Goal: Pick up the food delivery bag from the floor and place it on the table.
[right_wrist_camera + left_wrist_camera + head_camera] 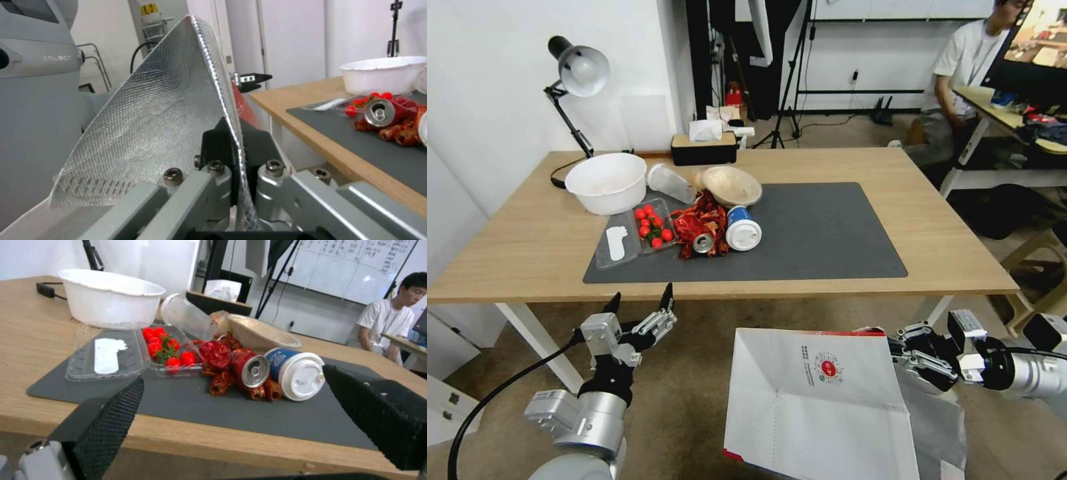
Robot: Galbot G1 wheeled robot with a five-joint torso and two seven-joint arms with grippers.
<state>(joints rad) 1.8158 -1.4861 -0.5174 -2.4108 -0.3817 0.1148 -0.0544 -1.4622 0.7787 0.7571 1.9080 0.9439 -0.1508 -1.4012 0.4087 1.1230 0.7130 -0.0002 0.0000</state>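
The food delivery bag (820, 400), white with a small round red logo and a red side edge, hangs tilted in front of the table (947, 220), over the brownish floor (694, 373). Its lower end runs out of the head view. My right gripper (904, 357) is shut on the bag's right rim. In the right wrist view its fingers (213, 146) pinch the silver foil lining (155, 126), gripper (236, 146). My left gripper (640, 298) stands open just below the table's front edge, left of the bag and apart from it; the left wrist view shows it (232, 374) empty.
On the dark mat (827, 233) lie a clear tray of tomatoes (652, 227), a crumpled red wrapper (697, 223), a can (703, 243) and a tipped paper cup (743, 229). The mat's right half is bare. A white table leg (537, 340) stands near my left arm.
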